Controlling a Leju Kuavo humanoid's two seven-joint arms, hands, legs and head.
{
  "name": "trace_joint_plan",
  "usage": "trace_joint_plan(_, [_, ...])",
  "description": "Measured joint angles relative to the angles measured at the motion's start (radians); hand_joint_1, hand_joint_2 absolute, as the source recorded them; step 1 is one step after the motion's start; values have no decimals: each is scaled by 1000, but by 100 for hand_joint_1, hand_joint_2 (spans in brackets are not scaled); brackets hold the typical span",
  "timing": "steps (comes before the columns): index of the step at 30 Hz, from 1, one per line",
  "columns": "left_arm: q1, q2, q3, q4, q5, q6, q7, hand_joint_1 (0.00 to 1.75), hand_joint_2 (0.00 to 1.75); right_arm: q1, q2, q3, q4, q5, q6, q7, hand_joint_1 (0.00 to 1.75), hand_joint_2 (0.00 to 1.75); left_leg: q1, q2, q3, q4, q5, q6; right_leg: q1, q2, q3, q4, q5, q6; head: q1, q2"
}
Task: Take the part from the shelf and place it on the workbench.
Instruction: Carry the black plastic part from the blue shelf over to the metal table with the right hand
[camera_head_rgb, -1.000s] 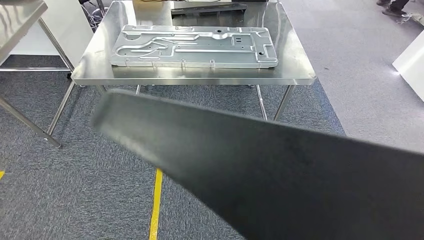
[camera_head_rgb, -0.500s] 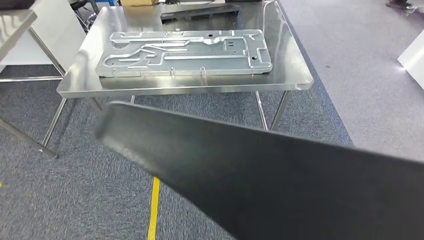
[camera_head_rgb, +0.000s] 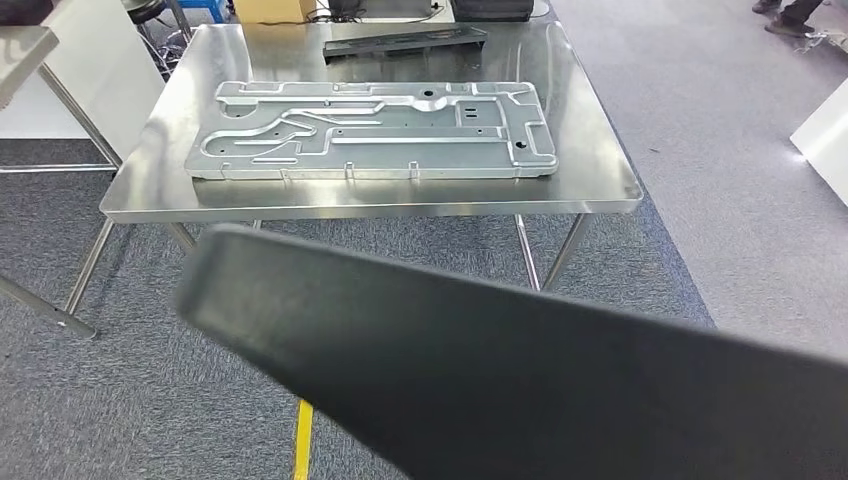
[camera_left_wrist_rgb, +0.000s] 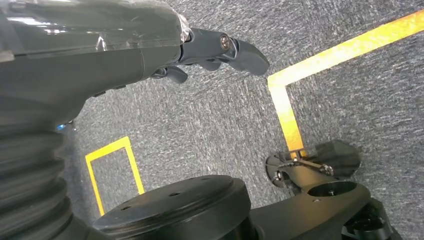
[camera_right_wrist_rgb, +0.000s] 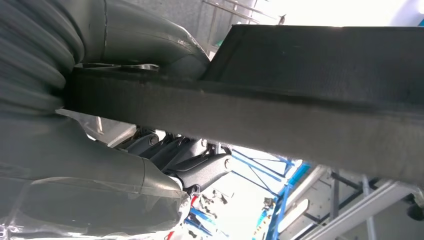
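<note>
While the workbench (camera_head_rgb: 600, 185) stands ahead on grey carpet, a long black part (camera_head_rgb: 520, 380) crosses the near foreground, raised off the bench — well apart from it. On the bench lies a stamped metal panel (camera_head_rgb: 370, 130). The right hand (camera_right_wrist_rgb: 165, 165) grasps the part; the left hand (camera_left_wrist_rgb: 210, 50) hangs loose, holding nothing.

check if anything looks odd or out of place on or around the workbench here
Nothing looks spilled or damaged. The silver stamped panel lies flat on the workbench, roughly parallel to its front edge. The black part is carried at a slant, gripped by the right hand. The left hand holds nothing.
</note>
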Motion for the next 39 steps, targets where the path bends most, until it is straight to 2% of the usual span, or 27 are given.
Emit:
trace_joint_plan(2, [4,0,1,0,1,-1,0,0,175,0,2,0,0,0,3,0,140,175,2,-2,22,-4,-19,0,-5,0,-86,82,-54,6,0,0])
trace_joint_plan(3, [5,-1,1,0,2,-1,0,0,175,0,2,0,0,0,5,1,140,175,3,-3,34,-4,-30,-1,-8,-1,-115,92,-77,9,0,0])
trace_joint_plan(4, [7,-1,1,0,3,-1,0,0,175,0,2,0,0,0,7,1,140,175,4,-5,49,-4,-43,-4,-10,-1,-131,75,-82,12,0,0])
trace_joint_plan(5, [9,-1,1,0,4,-1,0,0,175,0,2,0,0,0,9,1,140,175,6,-6,67,-4,-57,-7,-12,-2,-135,35,-64,14,0,0])
trace_joint_plan(6, [12,-1,1,0,5,0,0,0,175,0,2,0,1,-1,10,1,140,175,7,-6,84,-4,-72,-10,-13,-4,-131,-24,-12,14,0,0])
trace_joint_plan(7, [14,-1,1,0,5,0,1,0,175,0,2,0,2,-1,10,1,140,175,7,-6,102,-3,-88,-15,-13,-8,-128,-80,55,12,0,0])
trace_joint_plan(9, [16,-1,1,0,6,0,2,0,175,0,2,1,5,-2,11,2,140,175,5,-5,122,-9,-113,-26,-8,-12,-122,-147,146,-1,1,0])
trace_joint_plan(10, [15,-1,1,0,6,1,2,0,175,-2,2,1,6,-3,11,3,140,175,5,-4,131,-9,-115,-33,-5,-11,-119,-154,154,-9,1,0])
trace_joint_plan(12, [11,0,2,0,6,2,3,0,175,-6,1,2,5,-4,12,3,140,175,6,-3,129,20,-98,-47,-5,-6,-96,-165,141,-23,0,0])
trace_joint_plan(13, [10,0,2,0,6,2,4,0,175,-8,0,2,4,-5,12,3,140,175,6,-2,109,69,-80,-52,-7,-5,-80,-171,133,-30,0,0])
trace_joint_plan(15, [6,1,2,0,6,2,4,0,175,-9,-1,2,4,-6,11,3,140,175,8,-2,27,199,-76,-57,-9,-7,-48,-180,114,-40,0,0])
trace_joint_plan(17, [0,1,2,0,6,2,4,0,175,-10,-1,2,4,-7,11,3,140,175,8,-2,-61,297,-138,-59,-9,-8,-20,-182,92,-44,0,0])
trace_joint_plan(19, [-7,1,2,0,4,2,4,0,175,-8,-1,2,4,-7,9,2,140,175,8,-1,-103,303,-203,-60,-9,-6,10,-183,69,-44,0,0])
trace_joint_plan(20, [-9,1,2,0,2,2,4,0,175,-6,-1,2,4,-6,8,2,140,175,8,-1,-106,271,-201,-60,-9,-4,27,-183,58,-42,0,0])
trace_joint_plan(21, [-9,0,2,0,-1,2,4,0,175,-3,-1,2,4,-5,5,1,140,175,8,-1,-101,218,-168,-57,-9,-3,43,-183,46,-41,0,0])
trace_joint_plan(23, [-6,0,2,0,-5,2,1,0,175,8,-1,2,3,-2,-3,-3,140,175,6,-1,-90,102,-48,-51,-7,2,69,-180,26,-34,0,0])
trace_joint_plan(24, [-5,0,2,0,-6,2,-1,0,175,14,-1,2,2,0,-7,-6,140,175,4,-1,-87,67,-3,-47,-5,3,75,-179,15,-28,0,0])
trace_joint_plan(25, [-5,0,2,0,-7,2,-3,0,175,20,-1,2,0,1,-10,-10,140,175,2,-2,-86,50,23,-44,-4,5,80,-178,5,-22,0,0])
trace_joint_plan(28, [-6,-2,2,0,-8,2,-6,0,175,32,-1,2,-8,1,-14,-22,140,175,5,-1,-71,39,39,-30,-1,6,94,-173,-22,-5,0,0])
trace_joint_plan(29, [-6,-4,2,0,-9,2,-6,0,175,34,-1,1,-11,1,-14,-25,140,175,8,0,-65,34,41,-25,-2,5,87,-152,-37,-2,0,0])
trace_joint_plan(30, [-6,-5,2,0,-10,3,-8,0,175,37,0,1,-12,1,-14,-26,140,175,10,1,-61,28,42,-20,-3,4,67,-109,-60,1,0,0])
trace_joint_plan(32, [-4,-5,1,0,-10,3,-12,0,175,44,2,1,-13,1,-14,-28,140,175,8,2,-58,27,36,-13,-4,2,-10,19,-115,5,0,0])
trace_joint_plan(33, [-3,-5,1,0,-10,4,-14,0,175,49,3,1,-13,1,-14,-28,140,175,6,1,-57,27,33,-11,-4,2,-49,73,-127,7,0,0])
trace_joint_plan(34, [-2,-6,1,0,-10,4,-18,0,175,52,3,0,-13,1,-14,-28,140,175,5,-1,-54,27,29,-10,-4,2,-74,96,-119,7,0,0])
trace_joint_plan(35, [-1,-6,1,0,-10,4,-21,0,175,55,3,0,-14,1,-14,-28,140,175,4,-2,-50,27,25,-11,-4,2,-81,80,-88,5,0,0])
trace_joint_plan(37, [1,-7,1,0,-11,4,-24,0,175,57,3,-2,-14,1,-14,-28,140,175,3,-4,-38,26,16,-13,-2,1,-47,-42,5,-4,0,0])
trace_joint_plan(39, [3,-8,1,0,-11,5,-25,0,175,58,3,-4,-16,1,-15,-30,140,175,-1,-5,-29,26,9,-20,4,0,-12,-145,59,-15,0,0])
